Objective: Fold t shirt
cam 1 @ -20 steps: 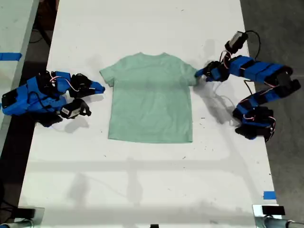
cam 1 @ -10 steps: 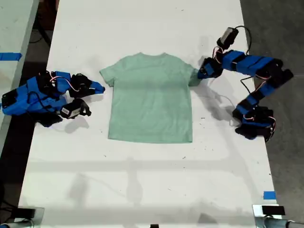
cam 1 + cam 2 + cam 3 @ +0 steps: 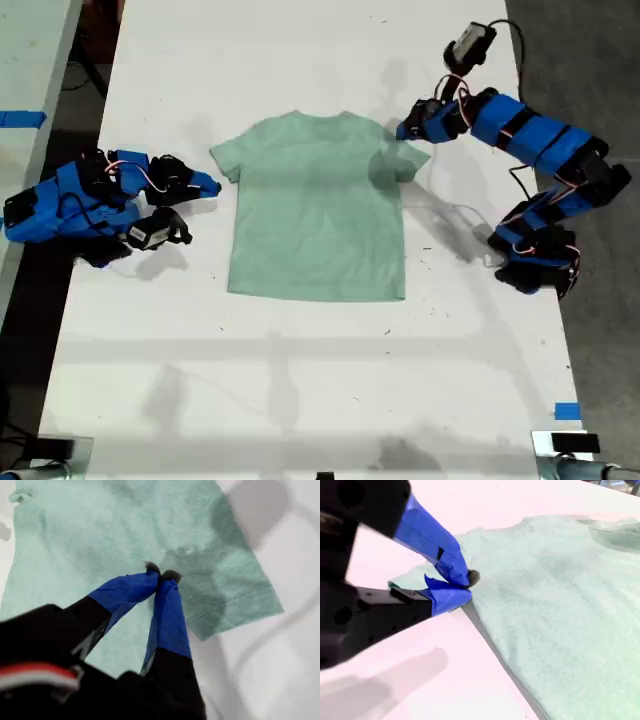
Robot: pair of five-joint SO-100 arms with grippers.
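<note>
over the sleeve: first gripper raised, shirt flat

at the exterior view's right, my first gripper [image 3: 161,575] hung jaws together, no cloth visibly pinched, above the t shirt [image 3: 318,205] sleeve. the shirt lay flat mid-table [image 3: 300,380], collar far, body toward the exterior view's left of it. my second gripper [image 3: 462,586], jaws closed, rested at the opposite sleeve.

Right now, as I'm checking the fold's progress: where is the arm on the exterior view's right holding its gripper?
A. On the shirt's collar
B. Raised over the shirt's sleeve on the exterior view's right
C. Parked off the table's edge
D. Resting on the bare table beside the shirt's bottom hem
B: my first gripper is above that sleeve of the t shirt, jaws closed, casting a shadow on the cloth.
</note>
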